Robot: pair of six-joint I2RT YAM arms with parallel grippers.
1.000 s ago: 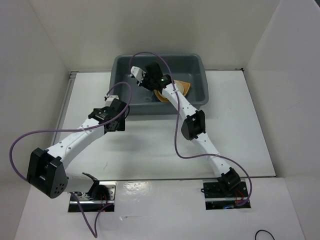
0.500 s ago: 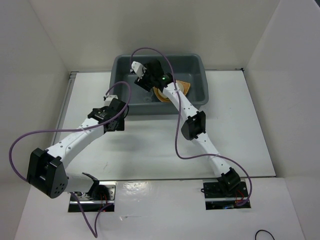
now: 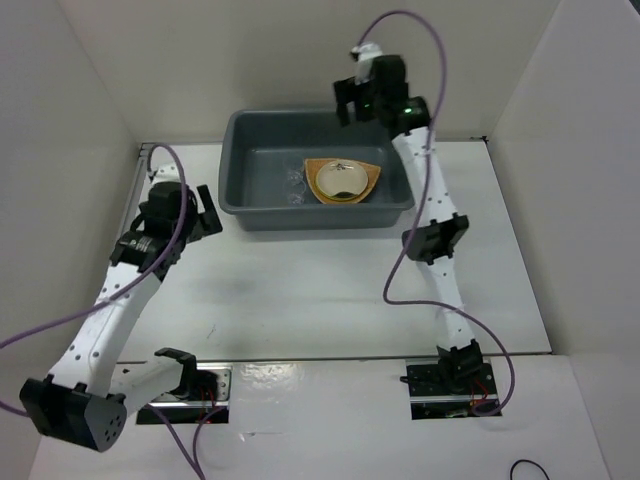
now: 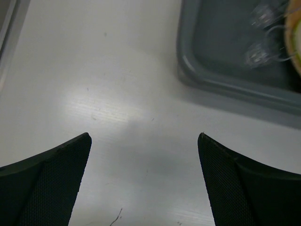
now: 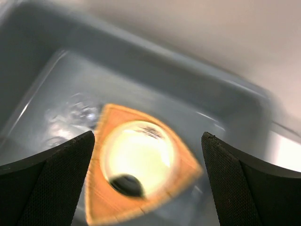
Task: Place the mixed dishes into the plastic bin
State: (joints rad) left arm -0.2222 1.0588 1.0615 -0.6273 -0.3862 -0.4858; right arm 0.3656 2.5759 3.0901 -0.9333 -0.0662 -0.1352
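**Both arms just backed off, and the bin looks loaded**

Heads up, you've got a big change from half a second ago. Back then the right arm was reaching down into the bin and the left one was parked at its near-left corner. Now both are out.

The right gripper has lifted and swung to about 1 o'clock of the bin, hanging above the far rim. Its fingers are spread wide with nothing between them. In its wrist view you just look at a slant past them into the bin.

The left gripper has pulled away to roughly 9 o'clock of the bin, over bare table. It's also wide open and carrying nothing.

Where your stuff is:
- The basket tray lies flat on the bin floor, toward the 3 o'clock side.
- The gold plate sits right on top of it.
- The clear cup is on the floor just at 9 o'clock of the basket. The glassy glints there are hard to read, so there might be more than one piece.
- I can't spot the green plate anywhere. It could be under the gold one, or not.

My read is that the last drop is done and you're retreating. No dishes show on the table, so the task looks basically finished, bar that green plate question.
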